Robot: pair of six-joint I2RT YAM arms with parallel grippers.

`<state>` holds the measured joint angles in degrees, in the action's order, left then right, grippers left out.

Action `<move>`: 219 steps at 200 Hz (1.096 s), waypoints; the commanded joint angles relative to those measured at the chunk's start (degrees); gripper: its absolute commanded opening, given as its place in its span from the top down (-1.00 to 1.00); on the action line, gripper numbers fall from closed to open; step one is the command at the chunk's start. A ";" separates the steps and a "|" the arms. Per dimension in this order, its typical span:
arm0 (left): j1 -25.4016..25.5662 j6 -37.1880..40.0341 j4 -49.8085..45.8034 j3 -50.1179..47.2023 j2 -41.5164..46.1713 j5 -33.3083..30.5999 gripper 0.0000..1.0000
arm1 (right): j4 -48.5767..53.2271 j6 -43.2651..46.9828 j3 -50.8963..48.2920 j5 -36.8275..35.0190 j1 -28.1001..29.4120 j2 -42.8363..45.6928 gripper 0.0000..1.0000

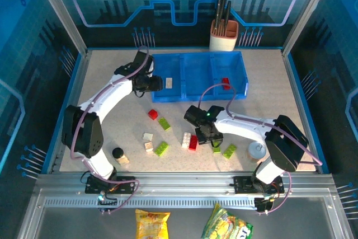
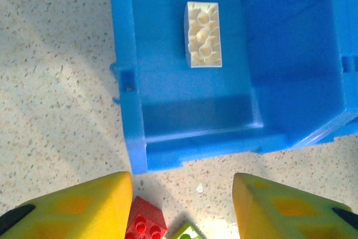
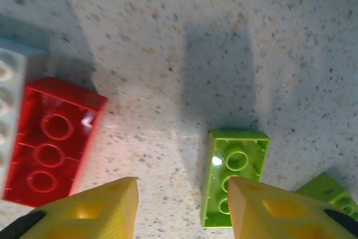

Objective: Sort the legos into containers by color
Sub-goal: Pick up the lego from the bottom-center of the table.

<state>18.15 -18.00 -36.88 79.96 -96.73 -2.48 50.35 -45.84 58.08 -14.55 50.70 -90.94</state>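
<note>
Left fingers (image 2: 84, 208): parted to a moderate gap, nothing between them, touching nothing. Cream brick (image 2: 203, 34) lies hollow side up in the blue tray (image 2: 131, 110) compartment ahead of them. Red brick (image 2: 145, 225) sits just beside the left tip.

Right fingers (image 3: 92, 211): likewise parted, empty. Green brick (image 3: 232, 177) lies just ahead of the right tip. Second red brick (image 3: 50, 141) lies ahead-left of the left tip, on the table (image 3: 168, 37).

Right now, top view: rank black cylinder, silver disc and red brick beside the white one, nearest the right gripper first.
1. Red brick, just left of the right gripper.
2. Silver disc, near right.
3. Black cylinder, near left corner.
</note>
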 commanded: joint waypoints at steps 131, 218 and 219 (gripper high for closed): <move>-0.31 -1.27 1.29 -4.39 4.91 1.09 -0.04 | -2.89 1.89 -10.83 6.00 -3.21 2.97 0.04; -0.27 -1.86 1.59 -4.77 4.57 1.32 -0.05 | -3.75 1.61 -11.93 6.33 -3.16 2.86 0.14; -0.24 -1.86 1.61 -4.75 4.55 1.33 -0.05 | -3.76 1.58 -11.89 6.35 -3.15 2.86 0.14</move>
<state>18.15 -18.35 -35.64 75.92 -93.62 -2.09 46.19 -43.90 46.87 -8.51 48.18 -88.40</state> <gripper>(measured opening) 0.523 0.436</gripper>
